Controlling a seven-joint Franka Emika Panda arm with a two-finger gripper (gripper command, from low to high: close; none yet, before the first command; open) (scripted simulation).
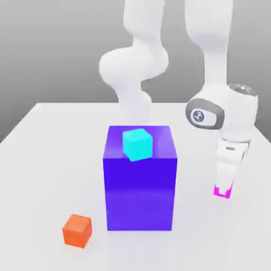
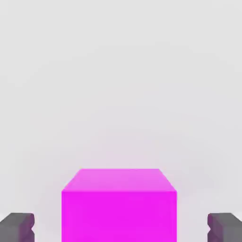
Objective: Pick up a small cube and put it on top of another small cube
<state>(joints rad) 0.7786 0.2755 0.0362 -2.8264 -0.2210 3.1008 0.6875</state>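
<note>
Nearest to us in the exterior view we see the orange cube (image 1: pixel 78 231), sitting on the pale table (image 1: pixel 58 159) toward the exterior view's left. It is turned a little, so that we look onto its top and two of its sides, and it stands apart from everything else.

Just behind it, and more toward the middle, we have the big blue-violet block (image 1: pixel 139 193), upright on the table. On its top face we find the cyan cube (image 1: pixel 137 144), slightly askew to the block, with its lowest corner reaching the near top edge as we look at it.

Over at the exterior view's right, well apart from the block, we find the small magenta cube (image 1: pixel 228 193), down at the table and largely covered by the gripper (image 1: pixel 223 191), which points downward over it. In the hand view we see the cube's bright top and one side between the two dark fingers (image 2: pixel 18 228). They stand well open, one beside each side of the cube, and we see a strip of pale table between each finger and the cube. Neither finger touches it there, so we have nothing gripped.

Above the gripper we follow the white arm (image 1: pixel 216 69) up past its dark-ringed joint and out of the exterior view's top. Farther back we see more white arm links rising behind the block, then the table's straight far edge and the grey background (image 1: pixel 47 53).
</note>
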